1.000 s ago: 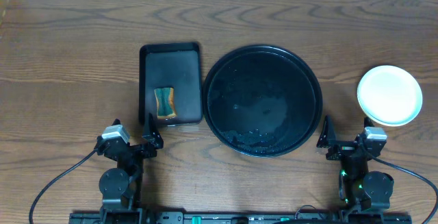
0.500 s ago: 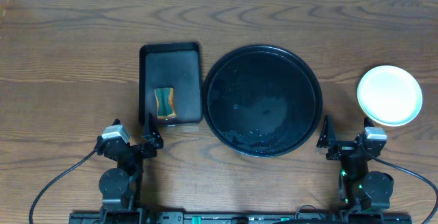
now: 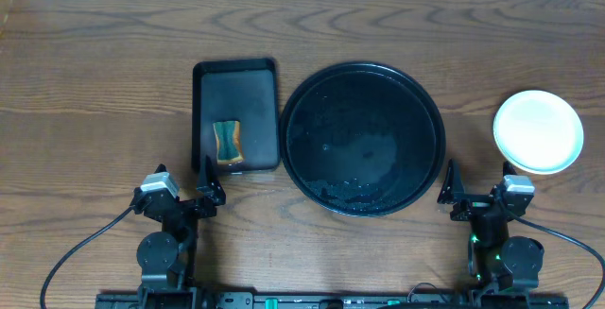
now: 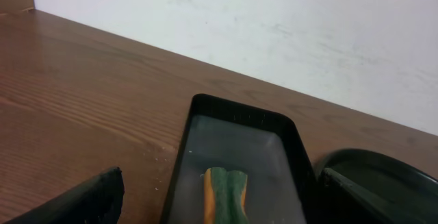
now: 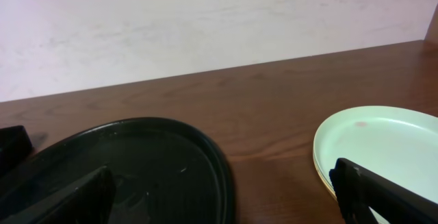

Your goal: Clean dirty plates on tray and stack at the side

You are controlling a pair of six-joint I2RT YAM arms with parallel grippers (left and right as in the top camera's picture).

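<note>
The large round black tray (image 3: 365, 137) sits mid-table with no plates on it; it also shows in the right wrist view (image 5: 130, 169). The plates (image 3: 538, 130) lie stacked on the table right of the tray, a mint one on top with a yellow edge beneath (image 5: 380, 145). My left gripper (image 3: 210, 184) is open and empty at the front left, its fingers (image 4: 219, 200) framing the small tray. My right gripper (image 3: 452, 188) is open and empty at the front right, between the tray and the stack (image 5: 222, 200).
A smaller rectangular black tray (image 3: 235, 112) stands left of the round tray and holds a green and orange sponge (image 3: 227, 141), also in the left wrist view (image 4: 224, 195). A white wall runs along the table's far edge.
</note>
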